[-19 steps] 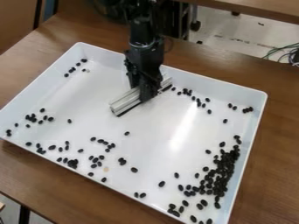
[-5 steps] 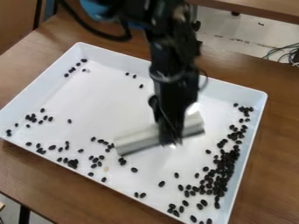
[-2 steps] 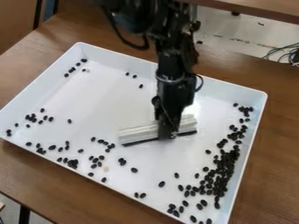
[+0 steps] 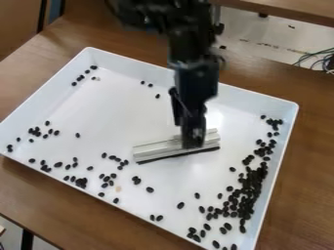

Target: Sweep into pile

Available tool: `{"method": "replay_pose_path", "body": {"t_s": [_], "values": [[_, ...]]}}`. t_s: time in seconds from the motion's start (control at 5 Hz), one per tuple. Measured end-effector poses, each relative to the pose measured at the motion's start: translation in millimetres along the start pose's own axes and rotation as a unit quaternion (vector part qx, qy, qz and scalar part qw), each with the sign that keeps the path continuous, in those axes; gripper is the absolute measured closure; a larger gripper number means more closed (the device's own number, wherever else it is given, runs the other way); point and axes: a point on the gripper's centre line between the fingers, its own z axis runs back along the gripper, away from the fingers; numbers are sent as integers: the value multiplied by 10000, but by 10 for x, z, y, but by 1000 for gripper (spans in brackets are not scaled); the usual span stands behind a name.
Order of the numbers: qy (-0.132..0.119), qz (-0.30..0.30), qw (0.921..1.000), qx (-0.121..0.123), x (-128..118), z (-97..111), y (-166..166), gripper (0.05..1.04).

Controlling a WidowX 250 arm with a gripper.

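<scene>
Squeegee (image 4: 157, 149) held crosswise in the tool (image 4: 193, 141).

Likely a robotics lab; a black robot arm (image 4: 194, 80) over a wooden table (image 4: 306, 171), loose cables (image 4: 313, 54) behind.

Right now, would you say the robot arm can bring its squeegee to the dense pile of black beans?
Probably yes; the tray floor between the squeegee and the pile looks open but for stray beans.
</scene>
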Motion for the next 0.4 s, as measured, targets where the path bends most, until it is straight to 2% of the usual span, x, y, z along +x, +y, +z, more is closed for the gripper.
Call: {"method": "replay_pose_path", "body": {"t_s": [0.2,0.4], "values": [[-88,176,9996,-199,-78,301,208,71],[68,766,9970,-107,-334,402,420,81]]}}
